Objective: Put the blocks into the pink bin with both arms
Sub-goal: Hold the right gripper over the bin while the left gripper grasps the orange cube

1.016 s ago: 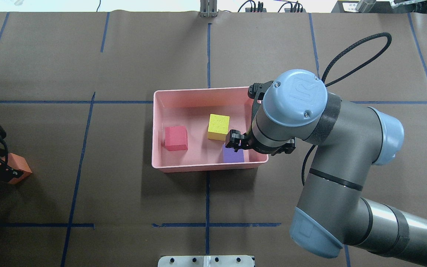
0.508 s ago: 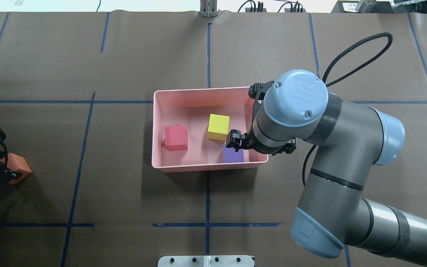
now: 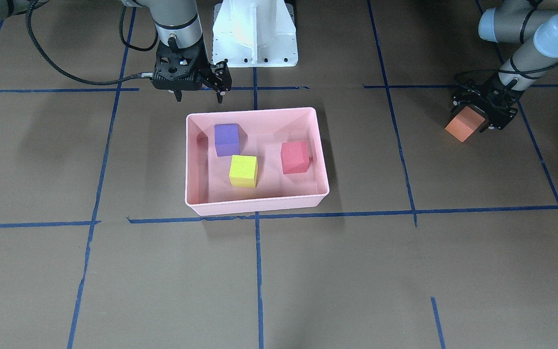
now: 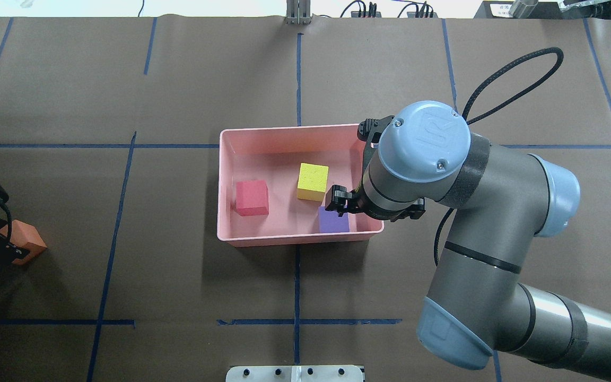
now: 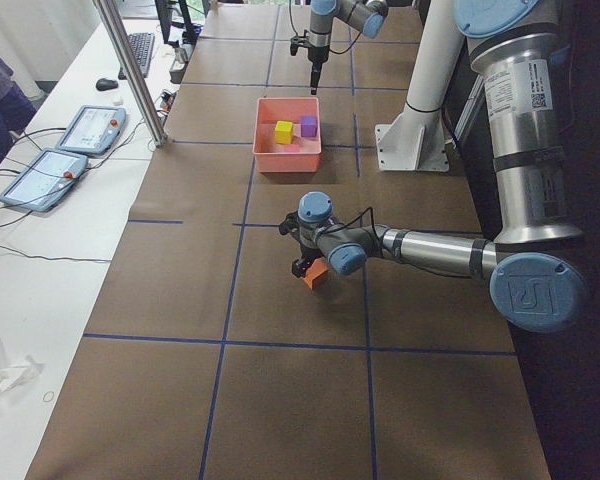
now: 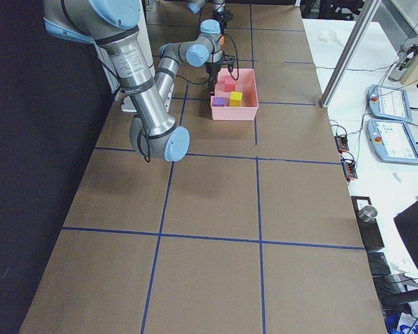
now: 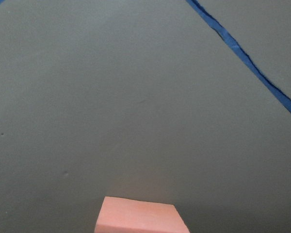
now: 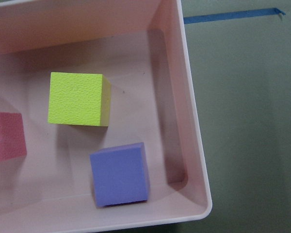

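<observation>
The pink bin sits mid-table and holds the purple block, the yellow-green block and the red-pink block. My right gripper is open and empty, raised over the table beside the bin's corner nearest the purple block. The right wrist view looks down on the purple block and the bin's rim. The orange block lies on the table far to my left. My left gripper is open, its fingers on either side of that block.
The white pedestal base stands behind the bin. A black cable loops off the right arm. Blue tape lines cross the brown table cover. A side table with tablets runs along the far side.
My left gripper has shifted a little toward the table's left end around the orange block, which stays put. My right arm has barely drifted. The blocks in the bin have not moved.
</observation>
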### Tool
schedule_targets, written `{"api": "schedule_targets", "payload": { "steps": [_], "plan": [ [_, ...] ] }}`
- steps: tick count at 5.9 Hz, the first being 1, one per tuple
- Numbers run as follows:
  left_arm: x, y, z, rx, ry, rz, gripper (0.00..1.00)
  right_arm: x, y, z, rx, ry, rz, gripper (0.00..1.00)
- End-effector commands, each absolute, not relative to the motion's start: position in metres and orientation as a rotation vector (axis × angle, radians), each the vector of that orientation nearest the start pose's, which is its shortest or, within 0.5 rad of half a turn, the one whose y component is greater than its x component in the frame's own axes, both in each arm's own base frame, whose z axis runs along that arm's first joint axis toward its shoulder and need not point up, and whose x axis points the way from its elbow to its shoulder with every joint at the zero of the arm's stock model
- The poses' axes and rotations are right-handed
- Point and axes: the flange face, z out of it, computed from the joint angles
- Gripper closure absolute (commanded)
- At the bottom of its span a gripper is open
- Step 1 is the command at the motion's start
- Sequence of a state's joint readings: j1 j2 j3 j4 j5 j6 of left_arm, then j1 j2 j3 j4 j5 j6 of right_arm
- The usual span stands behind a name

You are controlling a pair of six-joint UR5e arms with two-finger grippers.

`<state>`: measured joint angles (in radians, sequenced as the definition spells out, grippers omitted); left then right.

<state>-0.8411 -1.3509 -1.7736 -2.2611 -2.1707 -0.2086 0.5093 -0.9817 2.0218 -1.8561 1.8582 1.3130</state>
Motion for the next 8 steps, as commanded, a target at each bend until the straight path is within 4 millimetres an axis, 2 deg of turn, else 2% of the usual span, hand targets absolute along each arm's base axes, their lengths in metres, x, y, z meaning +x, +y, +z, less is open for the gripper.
{"api": "schedule_targets", "payload": {
  "steps": [1, 2, 3, 4, 5, 6, 7, 8],
  "plan": [
    [0.242, -0.366, 0.6, 0.293, 0.82, 0.71, 0.0, -0.448, -0.371, 0.184, 0.025, -0.79, 0.132, 0.0],
    [0.244, -0.365, 0.602, 0.287, 0.817, 0.711, 0.0, -0.448, -0.371, 0.184, 0.024, -0.79, 0.131, 0.0],
    [0.248, -0.367, 0.605, 0.282, 0.818, 0.715, 0.11, -0.448, -0.371, 0.183, 0.025, -0.792, 0.131, 0.0],
    [0.251, -0.366, 0.604, 0.275, 0.823, 0.722, 0.3, -0.448, -0.371, 0.183, 0.026, -0.793, 0.129, 0.0],
    [0.251, -0.367, 0.594, 0.286, 0.835, 0.72, 0.41, -0.443, -0.37, 0.178, 0.029, -0.806, 0.13, 0.0],
    [0.251, -0.367, 0.567, 0.306, 0.877, 0.708, 0.41, -0.424, -0.382, 0.174, 0.049, -0.82, 0.124, 0.0],
    [0.246, -0.382, 0.544, 0.309, 0.881, 0.634, 0.41, -0.41, -0.395, 0.176, 0.095, -0.815, 0.08, 0.0],
    [0.249, -0.425, 0.494, 0.337, 0.89, 0.526, 0.41, -0.39, -0.411, 0.185, 0.113, -0.81, 0.022, 0.0]
  ]
}}
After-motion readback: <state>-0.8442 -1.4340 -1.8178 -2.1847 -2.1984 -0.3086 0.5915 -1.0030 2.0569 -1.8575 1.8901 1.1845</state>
